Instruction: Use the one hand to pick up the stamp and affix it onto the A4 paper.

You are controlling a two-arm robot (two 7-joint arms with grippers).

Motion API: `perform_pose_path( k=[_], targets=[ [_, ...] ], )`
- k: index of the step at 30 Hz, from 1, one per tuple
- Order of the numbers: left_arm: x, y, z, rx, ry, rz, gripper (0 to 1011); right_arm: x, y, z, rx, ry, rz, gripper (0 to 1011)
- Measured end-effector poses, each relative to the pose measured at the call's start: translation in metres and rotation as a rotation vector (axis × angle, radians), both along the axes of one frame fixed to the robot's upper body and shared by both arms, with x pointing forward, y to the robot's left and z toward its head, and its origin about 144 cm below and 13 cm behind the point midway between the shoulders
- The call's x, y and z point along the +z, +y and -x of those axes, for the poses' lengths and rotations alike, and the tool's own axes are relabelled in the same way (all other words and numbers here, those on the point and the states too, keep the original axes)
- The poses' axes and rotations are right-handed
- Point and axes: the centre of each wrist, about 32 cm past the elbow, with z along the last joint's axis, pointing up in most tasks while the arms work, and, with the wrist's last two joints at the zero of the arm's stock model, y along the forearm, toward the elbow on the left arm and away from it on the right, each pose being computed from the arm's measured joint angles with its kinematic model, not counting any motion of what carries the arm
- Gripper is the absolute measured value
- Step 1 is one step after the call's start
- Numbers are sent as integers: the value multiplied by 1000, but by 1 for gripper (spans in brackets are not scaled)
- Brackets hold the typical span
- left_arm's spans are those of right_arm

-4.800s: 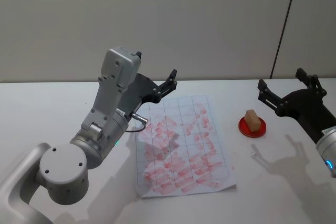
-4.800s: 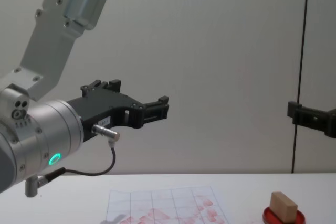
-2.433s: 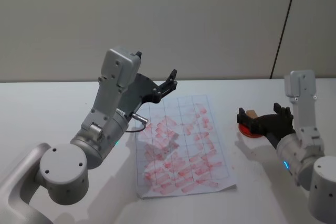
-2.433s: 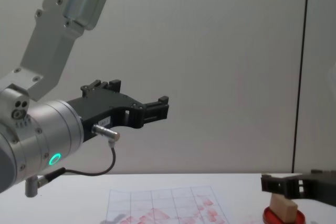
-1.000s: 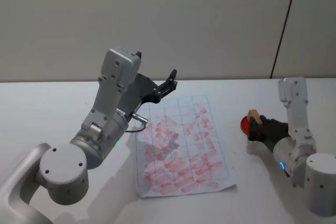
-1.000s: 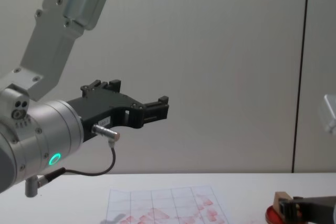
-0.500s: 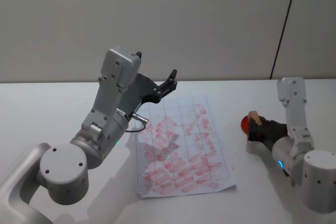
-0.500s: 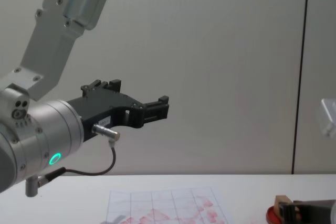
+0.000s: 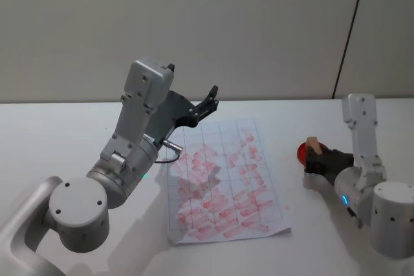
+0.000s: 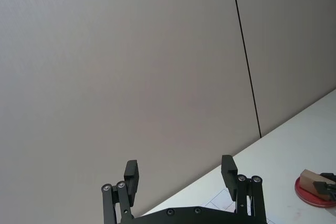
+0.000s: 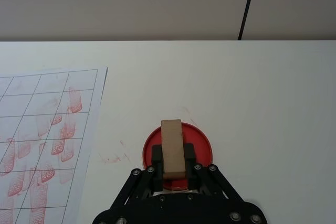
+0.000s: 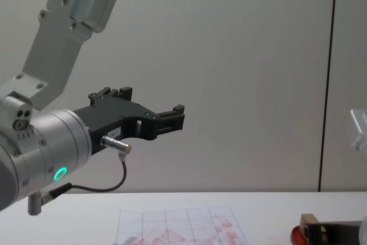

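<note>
My left tool (image 9: pixel 191 82) hangs raised over the far left corner of the paper (image 9: pixel 223 179), its fingers spread wide with nothing between them. The paper lies flat on the white counter (image 9: pixel 52 140), covered with red prints. To its right, my right tool (image 11: pixel 172 155) pinches the stamp (image 11: pixel 172 141) upright, low over the red pad (image 11: pixel 203 148); whether stamp and pad touch, I cannot tell.

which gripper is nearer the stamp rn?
Right. The right gripper has its fingers shut on the stamp over the ink pad; the left gripper is raised, open, across the A4 paper from it.
</note>
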Motion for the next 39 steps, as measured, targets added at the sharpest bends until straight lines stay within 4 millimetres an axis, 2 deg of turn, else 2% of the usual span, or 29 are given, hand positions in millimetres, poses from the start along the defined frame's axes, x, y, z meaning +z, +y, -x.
perform_pose_path(
  k=[5,18,25,34,39],
  targets=[
    [0,0,0,0,0,0,1001,5,1,2,5,-12,-3,223],
    [0,0,0,0,0,0,1001,54,14,13,59,-165,-15,223],
    [0,0,0,0,0,0,1001,70,23,20,95,-202,-18,223],
    [0,0,0,0,0,0,1001,73,37,24,134,-166,-11,223],
    [0,0,0,0,0,0,1001,66,49,25,159,-109,3,223]
  ],
)
